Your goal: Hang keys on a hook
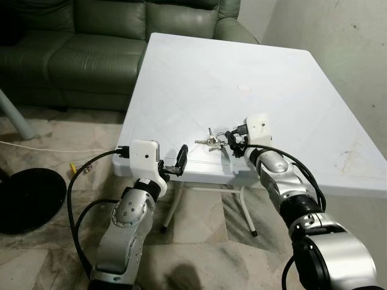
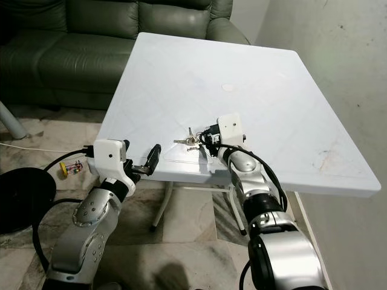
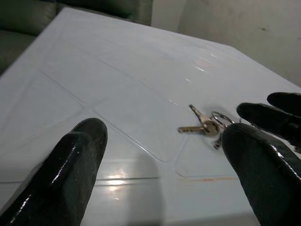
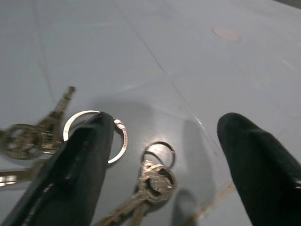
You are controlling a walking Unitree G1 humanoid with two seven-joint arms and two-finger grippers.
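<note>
The keys (image 4: 141,183) are lying on the white worktop (image 1: 290,78) near its front edge. The right tool (image 4: 164,155) is hovering spread over them; the left tool (image 3: 164,165) is gaping nearby, holding nothing.

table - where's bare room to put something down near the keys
Most of the white table is bare: everything from the keys back toward the sofa. It is crowded at the near edge, where the right gripper flanks the keys.

white table (image 1: 199,78), green sofa (image 1: 72,48), black round base (image 1: 27,199) on tiled floor (image 1: 199,235)
</note>
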